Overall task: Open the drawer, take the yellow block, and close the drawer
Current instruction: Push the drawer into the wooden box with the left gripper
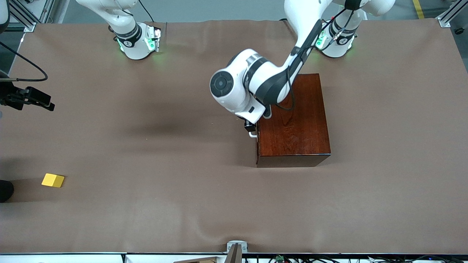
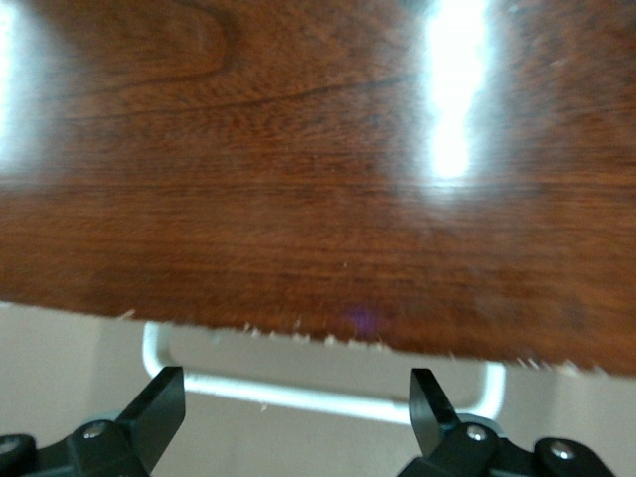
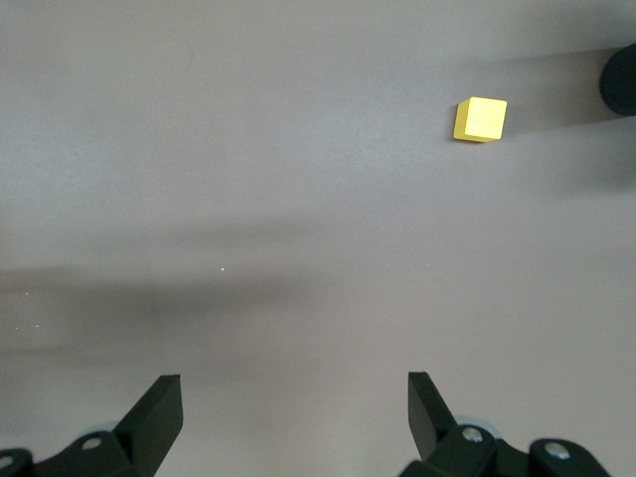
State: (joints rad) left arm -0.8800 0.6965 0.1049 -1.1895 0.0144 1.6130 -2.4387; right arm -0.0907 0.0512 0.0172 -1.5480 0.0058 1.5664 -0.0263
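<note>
Brown table point(image 1: 146, 219) | left gripper point(image 2: 298, 397) jaws apart at drawer point(image 1: 292, 120) handle point(image 2: 328, 395) | right gripper point(image 3: 295, 402) jaws apart, waiting | yellow block point(image 1: 53, 180) on table

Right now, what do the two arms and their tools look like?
Both arms are glossy white with dark grey joint bands. The left arm has a round dark end cap and a black cable along its link; its base ring glows green, as does the right arm's base. The left tool and right tool have black wedge-shaped fingers fixed by silver screws.
</note>
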